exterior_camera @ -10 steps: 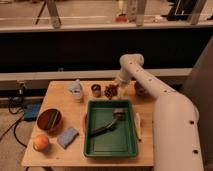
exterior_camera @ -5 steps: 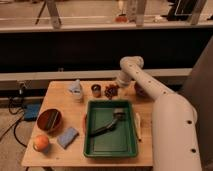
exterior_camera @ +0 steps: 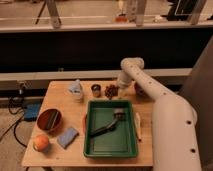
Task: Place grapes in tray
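The grapes [exterior_camera: 110, 91], a small dark reddish bunch, lie on the wooden table just behind the far rim of the green tray [exterior_camera: 88, 131]. My gripper [exterior_camera: 118, 89] is down at the table on the right side of the bunch, right against it. The white arm reaches in from the right and bends over at its elbow [exterior_camera: 132, 65]. Inside the tray lies a dark brush-like tool [exterior_camera: 109, 125].
A small dark cup [exterior_camera: 96, 90] and a white and blue crumpled item [exterior_camera: 76, 89] stand left of the grapes. A reddish-brown bowl [exterior_camera: 49, 120], a blue sponge [exterior_camera: 67, 136] and an orange fruit [exterior_camera: 41, 143] sit at the left. A pale utensil [exterior_camera: 138, 125] lies right of the tray.
The arm has stayed almost still beside the grapes. The bunch lies in the same spot on the table.
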`<state>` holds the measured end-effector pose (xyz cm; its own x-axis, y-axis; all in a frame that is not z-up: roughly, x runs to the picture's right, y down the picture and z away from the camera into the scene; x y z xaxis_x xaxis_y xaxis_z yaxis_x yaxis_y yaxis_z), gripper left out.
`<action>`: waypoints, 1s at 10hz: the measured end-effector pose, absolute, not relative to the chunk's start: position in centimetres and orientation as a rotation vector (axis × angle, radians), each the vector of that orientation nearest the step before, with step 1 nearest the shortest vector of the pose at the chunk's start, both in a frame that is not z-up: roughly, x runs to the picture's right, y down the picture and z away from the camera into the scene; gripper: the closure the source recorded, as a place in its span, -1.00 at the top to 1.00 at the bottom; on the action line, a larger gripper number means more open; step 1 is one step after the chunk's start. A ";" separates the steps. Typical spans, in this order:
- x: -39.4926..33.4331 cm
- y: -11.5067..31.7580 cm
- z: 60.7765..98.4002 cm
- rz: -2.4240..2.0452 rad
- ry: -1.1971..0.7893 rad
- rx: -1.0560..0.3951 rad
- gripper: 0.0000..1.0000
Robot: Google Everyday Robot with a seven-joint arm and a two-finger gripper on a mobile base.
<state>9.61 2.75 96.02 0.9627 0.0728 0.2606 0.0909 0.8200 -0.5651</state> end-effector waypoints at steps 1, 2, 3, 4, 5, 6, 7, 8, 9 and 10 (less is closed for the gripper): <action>9.6 2.8 96.0 -0.013 -0.282 -0.613 -0.35; 9.7 2.8 96.0 -0.016 -0.284 -0.614 -0.51; 9.6 2.9 96.0 -0.017 -0.288 -0.615 -0.70; 9.8 2.8 96.1 -0.019 -0.274 -0.598 -0.83; 9.9 2.5 95.9 -0.019 -0.270 -0.586 -0.96; 10.1 2.2 95.3 -0.024 -0.268 -0.588 -0.98; 10.2 1.4 94.1 -0.031 -0.277 -0.585 -0.98; 10.2 0.4 92.8 -0.039 -0.282 -0.581 -0.98; 10.1 -0.5 91.7 -0.048 -0.288 -0.575 -0.96; 10.1 -0.9 91.2 -0.051 -0.290 -0.574 -0.86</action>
<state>10.10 -0.87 91.23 0.9580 0.0325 0.2849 0.1285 0.8396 -0.5279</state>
